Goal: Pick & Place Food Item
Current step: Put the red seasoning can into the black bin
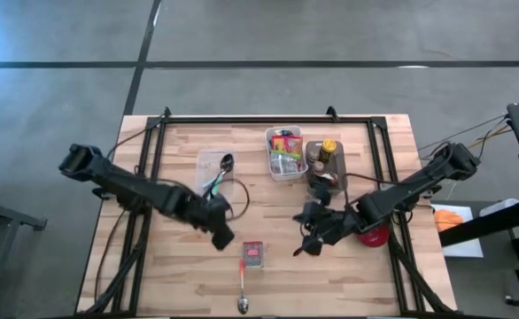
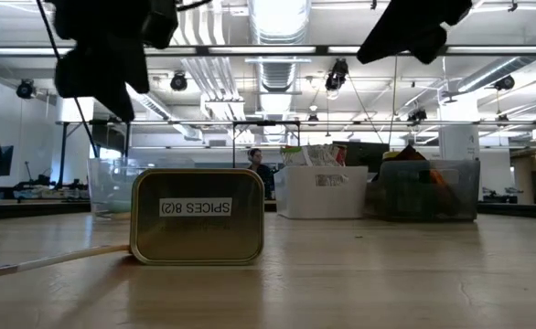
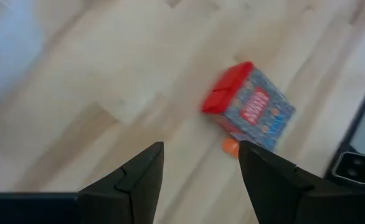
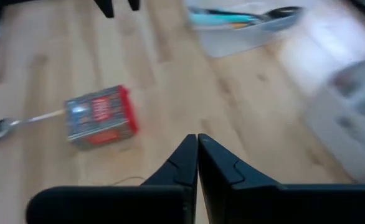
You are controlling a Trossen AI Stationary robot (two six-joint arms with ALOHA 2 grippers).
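Note:
A small spice tin (image 1: 253, 254) with a red end and a patterned face rests on the wooden table near its front middle; it also shows in the low view (image 2: 197, 217) and in both wrist views (image 3: 251, 106) (image 4: 100, 116). My left gripper (image 1: 224, 237) (image 3: 201, 149) hovers open just left of the tin, above the table, with nothing between its fingers. My right gripper (image 1: 302, 248) (image 4: 197, 138) hangs shut to the tin's right, holding nothing.
A spoon (image 1: 243, 288) lies at the tin's near side, its orange handle (image 3: 231, 146) by the tin. Farther back stand a clear container with utensils (image 1: 213, 168), a white bin of packets (image 1: 286, 152) and a jar (image 1: 328, 151). A red object (image 1: 373, 235) lies by the right arm.

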